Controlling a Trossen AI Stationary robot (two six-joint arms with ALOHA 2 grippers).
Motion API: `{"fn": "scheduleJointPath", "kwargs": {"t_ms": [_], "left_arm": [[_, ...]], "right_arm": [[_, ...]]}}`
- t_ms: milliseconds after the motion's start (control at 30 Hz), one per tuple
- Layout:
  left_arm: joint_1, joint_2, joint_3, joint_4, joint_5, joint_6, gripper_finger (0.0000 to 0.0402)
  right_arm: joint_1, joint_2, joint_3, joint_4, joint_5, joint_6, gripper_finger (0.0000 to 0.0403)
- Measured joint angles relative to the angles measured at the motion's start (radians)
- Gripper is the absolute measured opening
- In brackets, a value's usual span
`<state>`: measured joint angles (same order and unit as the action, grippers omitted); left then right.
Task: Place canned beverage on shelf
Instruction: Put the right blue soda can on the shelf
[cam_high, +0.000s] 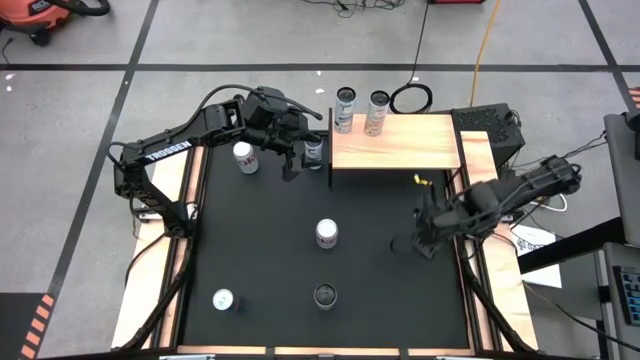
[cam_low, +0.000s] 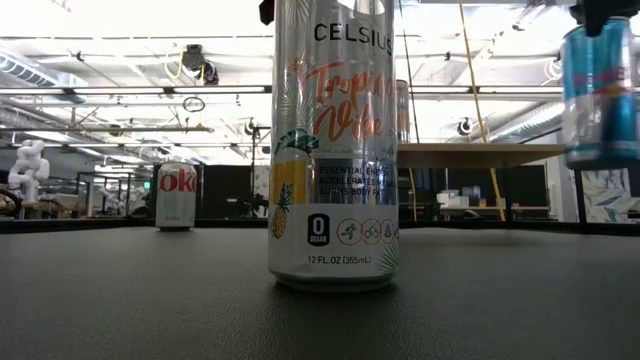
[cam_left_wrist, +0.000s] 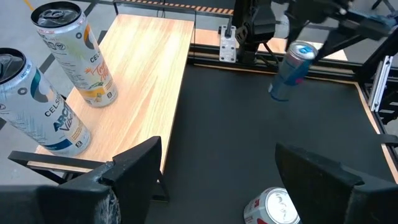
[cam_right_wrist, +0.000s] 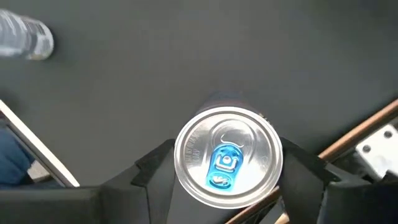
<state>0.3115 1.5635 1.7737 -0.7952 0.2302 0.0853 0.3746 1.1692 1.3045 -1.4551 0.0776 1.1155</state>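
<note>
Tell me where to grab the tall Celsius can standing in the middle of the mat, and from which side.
Grip the Celsius can across its straight side wall, around mid-height, likely coming down from above with a finger on either side. It stands upright and alone on the black mat, so nothing blocks that approach. The left claw is open near the shelf; the right claw already holds a blue can.

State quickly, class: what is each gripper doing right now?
Left gripper: jaws open, holding nothing, near the shelf.
Right gripper: jaws closed on a blue can, lifted above the mat.
</note>
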Motion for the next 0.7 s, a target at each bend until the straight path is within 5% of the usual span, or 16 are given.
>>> {"fn": "scheduleJointPath", "kwargs": {"t_ms": [700], "left_arm": [[0.0, 0.0, 0.0, -0.001, 0.0, 0.006, 0.0318]], "right_arm": [[-0.462, 0.011, 0.362, -0.117, 0.167, -0.58, 0.0205]]}}
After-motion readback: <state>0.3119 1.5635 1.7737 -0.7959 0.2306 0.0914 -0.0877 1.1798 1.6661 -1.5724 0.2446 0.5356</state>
